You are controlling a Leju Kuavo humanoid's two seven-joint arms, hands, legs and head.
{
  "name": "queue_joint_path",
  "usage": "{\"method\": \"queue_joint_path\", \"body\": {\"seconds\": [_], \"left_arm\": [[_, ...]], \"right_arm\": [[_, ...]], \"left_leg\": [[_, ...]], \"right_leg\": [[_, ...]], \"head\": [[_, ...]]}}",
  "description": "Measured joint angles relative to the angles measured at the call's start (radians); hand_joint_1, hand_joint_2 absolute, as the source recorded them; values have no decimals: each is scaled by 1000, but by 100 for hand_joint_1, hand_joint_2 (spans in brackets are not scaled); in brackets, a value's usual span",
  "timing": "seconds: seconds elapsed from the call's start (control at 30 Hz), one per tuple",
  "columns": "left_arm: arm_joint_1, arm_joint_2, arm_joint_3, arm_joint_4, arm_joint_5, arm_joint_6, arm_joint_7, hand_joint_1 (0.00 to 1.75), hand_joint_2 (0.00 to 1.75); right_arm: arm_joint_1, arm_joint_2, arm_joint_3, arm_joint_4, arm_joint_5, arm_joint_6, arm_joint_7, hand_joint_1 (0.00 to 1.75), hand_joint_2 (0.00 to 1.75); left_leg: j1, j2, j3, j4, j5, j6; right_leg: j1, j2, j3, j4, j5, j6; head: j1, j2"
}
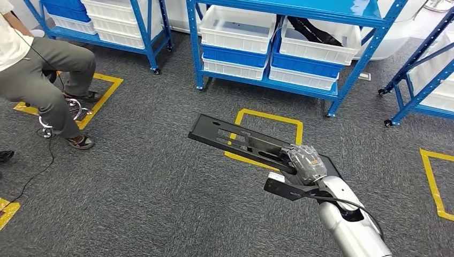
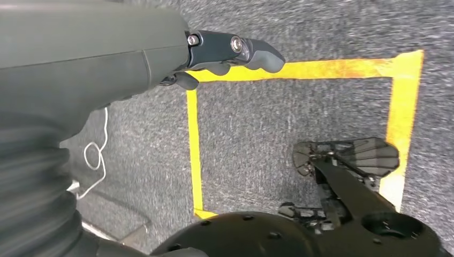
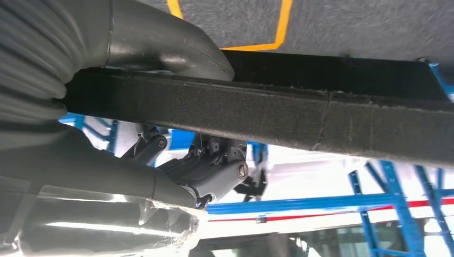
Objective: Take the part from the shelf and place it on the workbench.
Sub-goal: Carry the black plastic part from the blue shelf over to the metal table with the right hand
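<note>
The robot's right hand (image 1: 304,164) is gripping a flat black metal part (image 1: 235,136), a long plate with slots and holes cut in it, and holding it out level above the grey carpet. In the right wrist view the thick thumb (image 3: 160,40) is lying on one face of the part (image 3: 300,115) while the darker fingers (image 3: 214,171) are curling against the opposite face, so the plate's edge is clamped between them. The part is hanging over a yellow tape square (image 1: 267,134) on the floor, on the near side of the blue shelf (image 1: 292,48) with its white and blue bins (image 1: 238,29). Well off to the left of that shelf a person (image 1: 37,75) is sitting on a stool.

The left hand (image 2: 225,53) is hanging low over another yellow tape square (image 2: 300,69), its fingers held open with nothing in them.
</note>
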Motion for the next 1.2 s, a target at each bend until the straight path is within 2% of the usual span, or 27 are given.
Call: {"method": "queue_joint_path", "body": {"seconds": [0.03, 0.07, 0.1, 0.13, 0.17, 0.23, 0.3, 0.37, 0.4, 0.43, 0.47, 0.5, 0.53, 0.6, 0.67, 0.73, 0.77, 0.8, 0.83, 0.9, 0.93, 0.97, 1.0, 1.07, 1.13, 1.17, 1.2], "left_arm": [[0, 0, 0, 0, 0, 0, 0, 0, 175], [0, -1, 0, 0, 0, 0, 0, 0, 175], [0, -1, 0, 0, -1, 0, 0, 0, 175], [-1, -1, 0, 0, -1, 0, 0, 0, 175], [0, -1, 0, 0, -3, 0, 0, 0, 175], [3, 0, 0, 1, -6, 1, 0, 0, 175], [6, 2, 0, 1, -9, 4, 0, 0, 175], [5, 2, 0, 1, -11, 8, -1, 0, 175], [5, 3, 0, 1, -12, 10, -1, 0, 175], [4, 3, 0, 1, -13, 10, -1, 0, 175], [4, 3, 0, 1, -14, 11, -1, 0, 175], [5, 3, 0, 1, -16, 11, -1, 0, 175], [5, 4, 0, 1, -17, 12, -1, 0, 175], [4, 5, 0, 1, -18, 10, 0, 0, 175], [1, 6, 1, 1, -10, 0, 2, 0, 175], [-1, 6, 8, 1, 11, -14, 5, 0, 175], [-1, 6, 13, 1, 21, -18, 6, 0, 175], [-1, 6, 20, 1, 29, -20, 5, 0, 175], [-2, 6, 26, 1, 33, -21, 4, 0, 175], [-5, 5, 34, 1, 37, -21, 0, 0, 175], [-6, 5, 38, 1, 39, -21, -2, 0, 175], [-6, 5, 43, 1, 42, -21, -4, 0, 175], [-5, 4, 49, 1, 45, -22, -4, 0, 175], [-4, 4, 55, 1, 48, -23, -4, 0, 175], [-4, 3, 58, 2, 50, -24, -3, 0, 175], [-4, 3, 60, 2, 50, -24, -2, 0, 175], [-3, 2, 63, 2, 51, -24, 1, 0, 175]], "right_arm": [[0, 0, 0, 0, 0, 0, 0, 175, 175], [-1, -1, 0, 0, 0, 0, 0, 175, 175], [-1, -1, -1, 0, 0, 0, 0, 175, 175], [-1, -1, 0, 0, 0, 0, 0, 175, 175], [-1, -2, 0, 0, 0, 0, 0, 175, 175], [0, -1, 0, 0, 1, 1, -1, 175, 175], [-1, 1, 0, 0, 2, 1, -4, 175, 175], [0, 1, 0, -1, 4, 1, -8, 175, 175], [0, 1, 0, -1, 5, 1, -9, 175, 175], [1, 1, 0, 0, 6, 1, -10, 175, 175], [2, 1, 0, 0, 6, 1, -10, 175, 175], [3, 2, 0, 0, 6, 1, -10, 175, 175], [3, 3, 0, -1, 6, 1, -11, 175, 175], [3, 3, -2, -2, 7, 1, -11, 175, 175], [2, 5, -4, -5, 8, 1, -13, 175, 175], [1, 13, -5, -7, 13, 0, -15, 175, 175], [1, 18, -4, -7, 17, 0, -16, 175, 175], [1, 24, -3, -8, 20, 0, -16, 175, 175], [0, 29, -2, -9, 23, 0, -16, 175, 175], [2, 35, 1, -10, 24, 1, -13, 175, 175], [4, 35, 2, -11, 25, 1, -9, 175, 175], [7, 36, 2, -14, 25, 1, -5, 175, 175], [10, 36, 1, -17, 25, 1, -1, 175, 175], [11, 36, 1, -27, 26, 1, 4, 175, 175], [12, 37, 1, -36, 27, 1, 6, 175, 175], [12, 39, 1, -41, 29, 1, 8, 175, 175], [12, 42, 1, -45, 31, 1, 10, 175, 175]], "left_leg": [[-1, -11, 0, 1, 2, -2], [-2, -22, -1, 2, 3, -5], [-5, -33, -4, 5, 4, -9], [-8, -42, -8, 8, 5, -12], [-10, -52, -14, 11, 7, -16], [-8, -64, -24, 17, 9, -21], [-5, -33, -45, 57, -18, -32], [3, 19, -99, 171, -82, -49], [10, 33, -132, 239, -112, -56], [16, 41, -156, 288, -128, -62], [22, 45, -164, 303, -125, -67], [28, 49, -151, 278, -105, -72], [33, 60, -119, 218, -73, -76], [36, 103, -48, 86, -27, -82], [29, 118, -23, 35, -19, -75], [19, 92, -24, 33, -18, -56], [16, 81, -23, 30, -15, -47], [15, 70, -22, 27, -13, -36], [16, 60, -21, 25, -10, -27], [11, 35, -22, 26, -8, -15], [8, 19, -23, 26, -8, -13], [4, 2, -23, 26, -8, -11], [-1, -13, -22, 26, -8, -10], [-8, -43, -20, 26, -7, -9], [-15, -67, -21, 29, -6, -9], [-16, -78, -23, 29, -6, -10], [-17, -88, -26, 30, -5, -13]], "right_leg": [[-1, 9, 29, -66, 32, 8], [-2, 29, 62, -142, 63, 13], [-3, 45, 89, -205, 89, 11], [-5, 57, 104, -242, 103, 8], [-6, 61, 109, -258, 110, 2], [-14, 41, 109, -258, 116, -6], [-20, 21, 110, -259, 120, -15], [-21, 0, 110, -260, 121, -21], [-20, -12, 109, -260, 121, -23], [-21, -24, 108, -259, 121, -23], [-22, -35, 108, -259, 120, -22], [-25, -47, 109, -259, 119, -21], [-28, -57, 110, -259, 117, -18], [-24, -75, 114, -258, 110, -6], [-13, -92, 119, -259, 105, 9], [-9, -110, 125, -261, 102, 25], [-10, -106, 123, -253, 96, 31], [-14, -89, 113, -227, 81, 31], [-17, -65, 92, -180, 57, 28], [-16, -19, 24, -43, -1, 16], [-13, -10, -9, 15, -19, 14], [-9, -5, -28, 42, -21, 15], [-3, 0, -29, 29, -6, 18], [9, 26, 17, -97, 58, 18], [16, 60, 66, -213, 109, 3], [18, 68, 76, -238, 120, -5], [19, 63, 80, -244, 123, -13]], "head": [[0, 0], [1, 0], [0, 0], [-1, 0], [-1, 0], [-2, 0], [-5, 0], [-11, 0], [-13, 0], [-13, 0], [-13, 0], [-13, 0], [-13, 0], [-15, 0], [-11, 0], [-5, 0], [-4, 0], [-3, 0], [-1, 0], [2, 0], [3, 0], [3, 0], [3, 0], [3, 0], [2, 0], [2, 0], [1, 0]]}}
